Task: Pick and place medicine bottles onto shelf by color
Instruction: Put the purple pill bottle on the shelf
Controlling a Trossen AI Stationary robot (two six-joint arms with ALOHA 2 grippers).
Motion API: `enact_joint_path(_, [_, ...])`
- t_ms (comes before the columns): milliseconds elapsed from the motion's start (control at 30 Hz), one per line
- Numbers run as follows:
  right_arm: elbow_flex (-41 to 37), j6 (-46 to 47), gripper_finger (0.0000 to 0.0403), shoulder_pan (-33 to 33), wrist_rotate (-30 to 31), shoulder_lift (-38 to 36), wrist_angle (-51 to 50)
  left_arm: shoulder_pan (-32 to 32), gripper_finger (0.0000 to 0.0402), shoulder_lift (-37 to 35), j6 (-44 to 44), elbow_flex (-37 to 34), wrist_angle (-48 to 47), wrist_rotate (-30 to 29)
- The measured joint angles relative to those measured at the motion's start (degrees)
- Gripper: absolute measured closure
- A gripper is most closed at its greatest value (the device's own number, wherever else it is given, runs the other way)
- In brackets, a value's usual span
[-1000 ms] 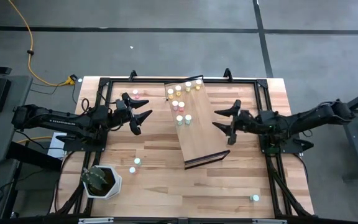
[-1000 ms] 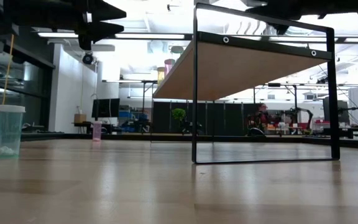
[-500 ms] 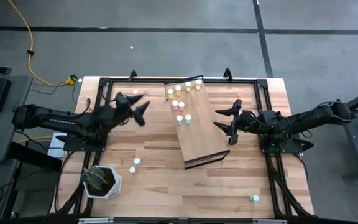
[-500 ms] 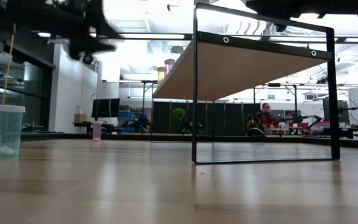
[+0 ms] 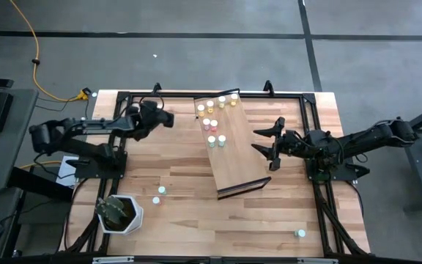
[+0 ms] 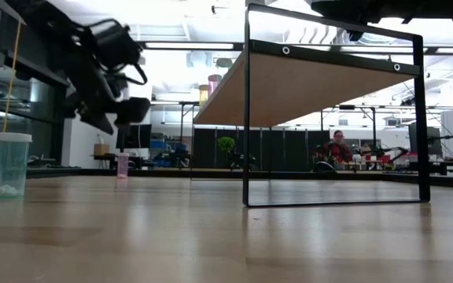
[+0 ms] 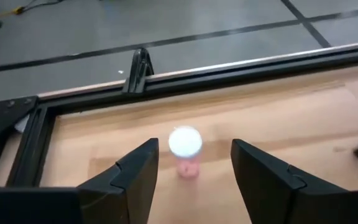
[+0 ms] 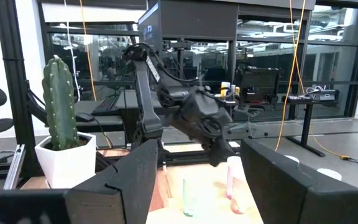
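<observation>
Toward ten o'clock on the butcher-block wooden tabletop (image 5: 196, 191), the dark two-finger left gripper (image 5: 164, 118) hangs over a small pink medicine bottle with a white cap (image 7: 185, 149). Its jaws are spread, one dark finger on either side of the bottle and both clear of it, with nothing pinched. That bottle stands upright on the wood just inside the black metal frame rail (image 7: 229, 67) at the far edge.

At the table's centre, running from twelve o'clock down toward five, lies the long light-wood shelf board with a dark frame edge (image 5: 237, 158), tilted. On its twelve o'clock end a cluster of tiny white-capped bottles (image 5: 212, 119) stands, yellow, pink and green bodies among them.

At three o'clock, just beside the shelf's right edge, the dark right gripper (image 5: 270, 147) waits above the table, its jaws spread and empty.

Two more white-capped bottles, one teal and one pink, stand close together at seven o'clock, near a white pot holding a green cactus (image 5: 119, 213). Another teal bottle (image 5: 300, 233) stands alone at five o'clock, well apart from everything else.

From table height, a translucent teal bottle with a white cap (image 6: 11, 165) stands upright at the near left, and the shelf's dark frame (image 6: 333, 126) stands upright on the tabletop.
</observation>
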Motion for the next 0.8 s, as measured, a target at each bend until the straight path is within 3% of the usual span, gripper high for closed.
enact_joint_path(300, [0.0,0.0,0.0181,0.0,0.1,0.0,0.0,5.5,0.0216,6.8,0.9,0.0,8.8,1.8])
enact_joint_path(800, [0.0,0.6,0.0181,0.0,0.2,0.0,0.0,7.6,0.0216,15.6,-2.8,0.0,15.5,2.4])
